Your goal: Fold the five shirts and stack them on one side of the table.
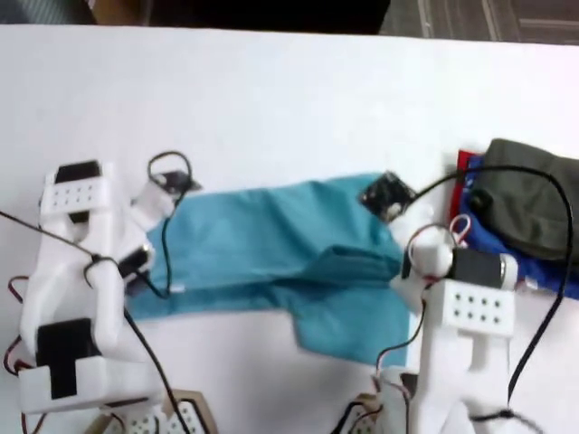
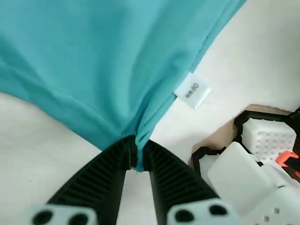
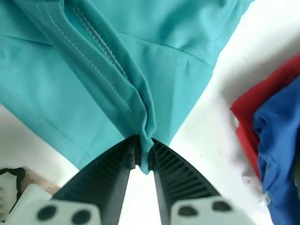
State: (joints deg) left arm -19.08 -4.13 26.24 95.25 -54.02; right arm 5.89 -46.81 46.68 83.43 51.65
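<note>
1. White bench [image 1: 271, 90] carries a teal shirt [image 1: 289, 258] at centre frame, its long axis running left to right.
2. Closed tight, the left pincer [image 2: 137, 161] grips its left-end hem, the right pincer [image 3: 143, 157] its right end.
3. At the frame's right edge lies the folded pile [image 1: 534, 217], nearer the right arm.

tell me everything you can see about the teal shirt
The teal shirt is thin, smooth fabric with stitched hems and a small white tag at one seam. It lies stretched sideways across the white table, partly folded over itself. The left gripper pinches its edge at one end, the right gripper a bunched fold at the other. It lies apart from the stacked shirts.
</note>
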